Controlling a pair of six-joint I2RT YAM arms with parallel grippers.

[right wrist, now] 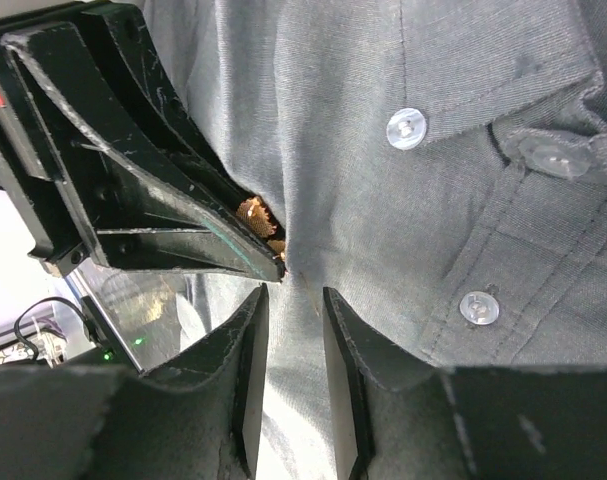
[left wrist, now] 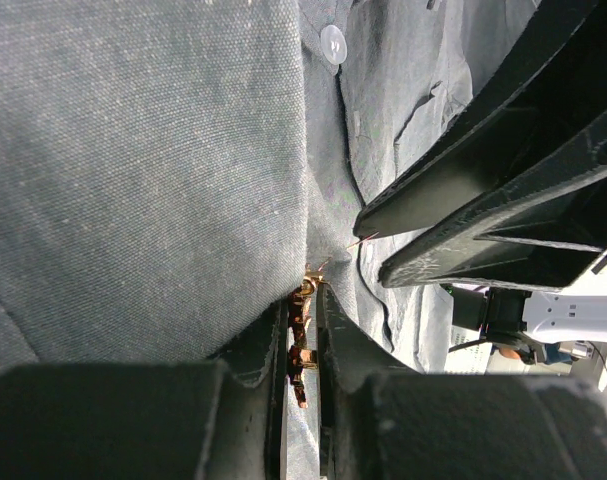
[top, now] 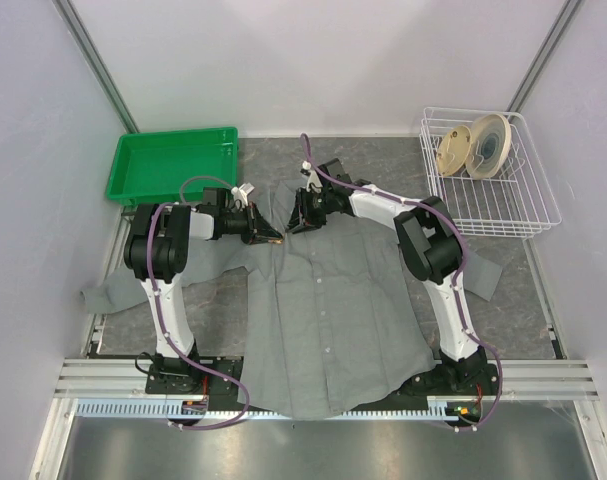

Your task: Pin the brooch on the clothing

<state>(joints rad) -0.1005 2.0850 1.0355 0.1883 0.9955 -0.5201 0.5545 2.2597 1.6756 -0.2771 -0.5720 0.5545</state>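
Left hand [left wrist: 303, 300] holds the brooch [left wrist: 301, 345] at the grey shirt [top: 323, 320], near its collar.
Its grip on the brooch is tight. The right hand [right wrist: 291, 325] hovers just beside, jaws narrowly apart, apparently empty. It should pinch the cloth taut so the pin pierces 1 layer only.

The top external view looks down from above and behind the arm bases over the whole bench [top: 383, 165]. The left wrist view faces along the left claw [left wrist: 303, 305], the right wrist view along the right claw [right wrist: 293, 295], both close to the shirt [top: 328, 320]; all three share its collar.
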